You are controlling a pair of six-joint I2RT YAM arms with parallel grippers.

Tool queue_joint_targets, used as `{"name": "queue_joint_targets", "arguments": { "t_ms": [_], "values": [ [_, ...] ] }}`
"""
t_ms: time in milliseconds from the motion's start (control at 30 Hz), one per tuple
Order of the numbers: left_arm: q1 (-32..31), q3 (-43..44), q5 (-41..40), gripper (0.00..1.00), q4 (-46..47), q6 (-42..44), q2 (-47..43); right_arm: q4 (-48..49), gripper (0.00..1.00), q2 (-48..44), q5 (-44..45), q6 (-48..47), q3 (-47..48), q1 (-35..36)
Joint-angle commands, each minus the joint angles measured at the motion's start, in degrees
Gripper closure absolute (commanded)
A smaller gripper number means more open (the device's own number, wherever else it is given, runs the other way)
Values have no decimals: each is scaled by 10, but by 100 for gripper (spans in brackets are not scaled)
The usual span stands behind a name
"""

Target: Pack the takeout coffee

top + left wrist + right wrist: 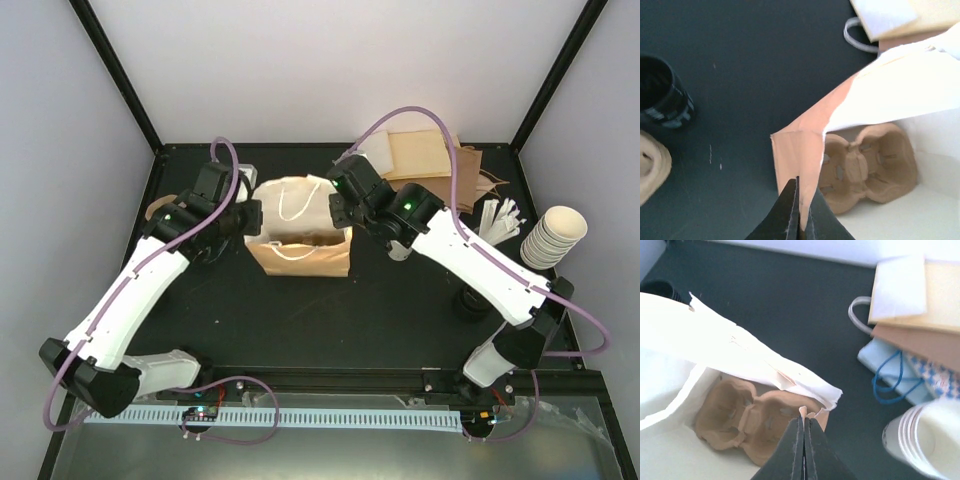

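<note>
Our left tool (800, 192) and right tool (803, 427) are pinched shut on opposite rims of the crinkly brown paper bag (300, 255). A lumpy pulp tray (870, 165) lies inside. We can't tell where the takeout coffee is.

takeout coffee (471, 302) | dark lid visible (cup mostly hidden) | table, right of bag (300, 240)
</note>
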Motion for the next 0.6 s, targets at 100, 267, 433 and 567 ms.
{"name": "queue_joint_targets", "arguments": {
  "t_ms": [100,267,433,567],
  "values": [
    [2,-167,-83,98,334,22,-118,346,99,-46,116,-131,-159,1],
    [-9,-340,-91,99,498,13,-218,499,99,-102,116,-142,-301,2],
    [-12,-412,-46,93,490,-16,-262,555,95,-152,47,-132,-422,8],
    [-14,-418,4,75,437,-49,-288,572,85,-200,37,-140,-482,44]
  ]
}}
